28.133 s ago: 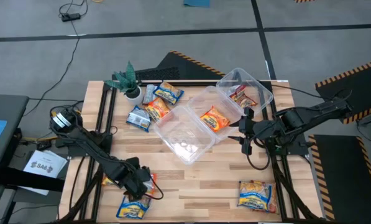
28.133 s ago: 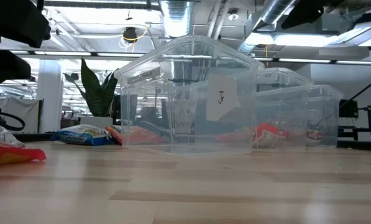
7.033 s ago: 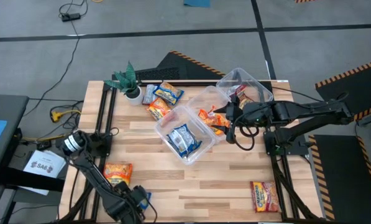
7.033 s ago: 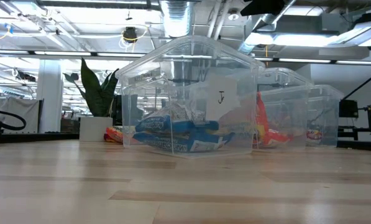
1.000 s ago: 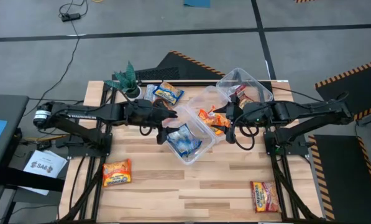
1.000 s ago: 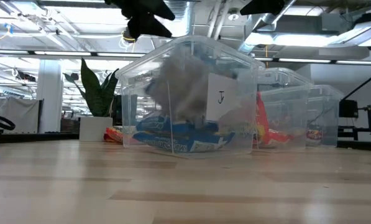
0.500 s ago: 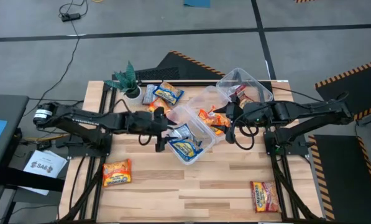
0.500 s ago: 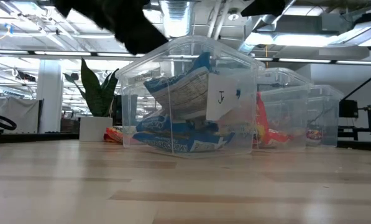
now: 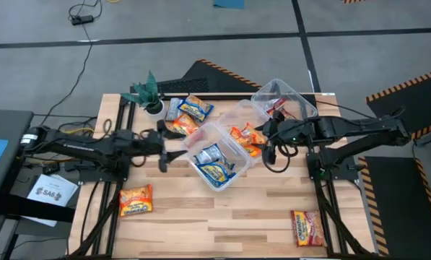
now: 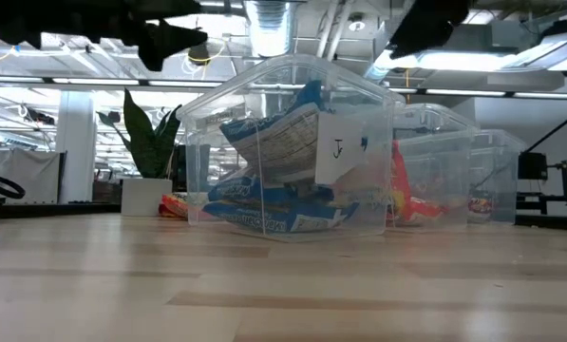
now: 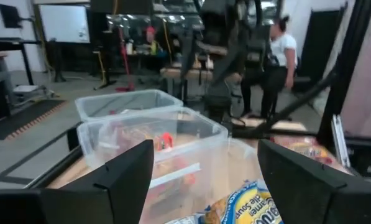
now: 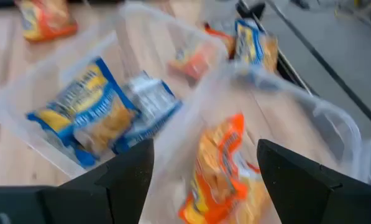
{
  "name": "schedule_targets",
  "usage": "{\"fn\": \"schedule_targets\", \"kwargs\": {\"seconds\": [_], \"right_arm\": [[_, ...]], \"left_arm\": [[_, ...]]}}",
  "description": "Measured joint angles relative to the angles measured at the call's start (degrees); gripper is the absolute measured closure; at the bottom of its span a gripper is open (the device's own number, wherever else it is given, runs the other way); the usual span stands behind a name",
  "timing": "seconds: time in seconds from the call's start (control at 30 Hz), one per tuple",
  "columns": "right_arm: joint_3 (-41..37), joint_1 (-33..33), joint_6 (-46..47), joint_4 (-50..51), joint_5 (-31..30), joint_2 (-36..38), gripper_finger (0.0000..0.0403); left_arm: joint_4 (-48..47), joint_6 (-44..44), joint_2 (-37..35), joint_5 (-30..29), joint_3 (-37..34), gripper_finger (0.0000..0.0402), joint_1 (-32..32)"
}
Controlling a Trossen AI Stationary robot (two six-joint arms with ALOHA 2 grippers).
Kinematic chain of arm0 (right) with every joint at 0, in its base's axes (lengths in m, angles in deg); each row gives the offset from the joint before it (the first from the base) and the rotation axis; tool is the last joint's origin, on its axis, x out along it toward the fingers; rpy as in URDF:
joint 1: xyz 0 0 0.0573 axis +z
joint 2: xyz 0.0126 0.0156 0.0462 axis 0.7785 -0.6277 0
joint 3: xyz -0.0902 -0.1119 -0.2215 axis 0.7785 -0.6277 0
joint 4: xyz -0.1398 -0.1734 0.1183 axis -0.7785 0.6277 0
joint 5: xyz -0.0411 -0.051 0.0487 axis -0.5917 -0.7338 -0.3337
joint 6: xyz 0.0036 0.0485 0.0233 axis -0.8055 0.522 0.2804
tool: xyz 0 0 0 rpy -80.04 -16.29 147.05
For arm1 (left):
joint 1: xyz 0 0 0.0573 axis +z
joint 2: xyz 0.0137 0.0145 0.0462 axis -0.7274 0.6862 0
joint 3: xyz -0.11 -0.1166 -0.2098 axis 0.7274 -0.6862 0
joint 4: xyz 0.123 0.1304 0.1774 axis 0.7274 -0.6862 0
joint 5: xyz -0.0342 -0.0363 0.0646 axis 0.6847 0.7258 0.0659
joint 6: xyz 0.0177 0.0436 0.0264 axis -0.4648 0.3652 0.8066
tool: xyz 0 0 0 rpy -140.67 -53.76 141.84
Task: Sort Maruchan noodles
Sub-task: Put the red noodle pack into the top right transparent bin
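Observation:
Three clear tubs stand in a slanting row. The near tub (image 9: 199,172) holds blue-and-yellow packets (image 9: 214,165); one (image 10: 285,141) leans against its wall above others lying flat (image 10: 264,207). The middle tub (image 9: 233,115) holds orange packets (image 9: 245,135), the far tub (image 9: 302,97) a dark red one. My left gripper (image 9: 173,154) hangs open and empty just left of the near tub, seen in its wrist view as (image 11: 204,186). My right gripper (image 9: 261,140) hovers open and empty over the middle tub, its wrist view (image 12: 207,180) looking down on an orange packet (image 12: 221,169).
Loose packets lie flat on the table: an orange one (image 9: 136,200) near the left front, a red-brown one (image 9: 307,227) at the right front, and a blue-yellow (image 9: 196,108), an orange (image 9: 182,126) and a silvery one (image 9: 173,108) beside the potted plant (image 9: 149,94). People stand beyond the table (image 11: 281,50).
My left gripper has drawn back from above the near tub toward the table's left edge. The blue-and-yellow packet that was falling beneath it has dropped into the near tub and come to lean on its wall. My right gripper has shifted a little over the middle tub.

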Motion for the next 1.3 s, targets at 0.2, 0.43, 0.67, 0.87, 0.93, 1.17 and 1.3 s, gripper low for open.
{"fn": "schedule_targets", "kwargs": {"seconds": [0.2,0.43,0.67,0.87,0.93,1.17,1.3], "right_arm": [[-4.6,-0.7,4.2,2.4,0.0,2.2,0.0097],[-10.8,4.6,17.2,3.4,9.7,7.1,0.0097],[-9.8,23.0,49.1,16.8,23.5,4.8,0.0097],[-9.8,39.7,75.6,20.5,38.9,-3.5,0.0097],[-9.9,43.0,79.1,20.4,42.0,-6.9,0.0097],[-9.9,46.3,75.0,14.1,44.0,-18.8,0.0097],[-9.9,46.3,66.6,7.5,43.5,-25.6,0.0097]], "left_arm": [[-1.3,-0.5,-5.8,-0.9,-2.5,0.0127,-3.8],[-1.1,1.2,-6.1,-5.0,-2.8,0.0127,-5.9],[-1.4,-0.1,-6.1,-4.9,-2.8,0.0127,-5.9],[-0.1,-0.9,-6.1,-4.9,-2.8,0.0127,-5.9],[0.7,-0.7,-6.1,-4.9,-2.8,0.0127,-5.9],[0.7,0.5,-6.1,-4.9,-1.6,0.0127,-5.9],[0.4,1.1,-6.1,-4.9,-1.6,0.0127,-5.9]]}}
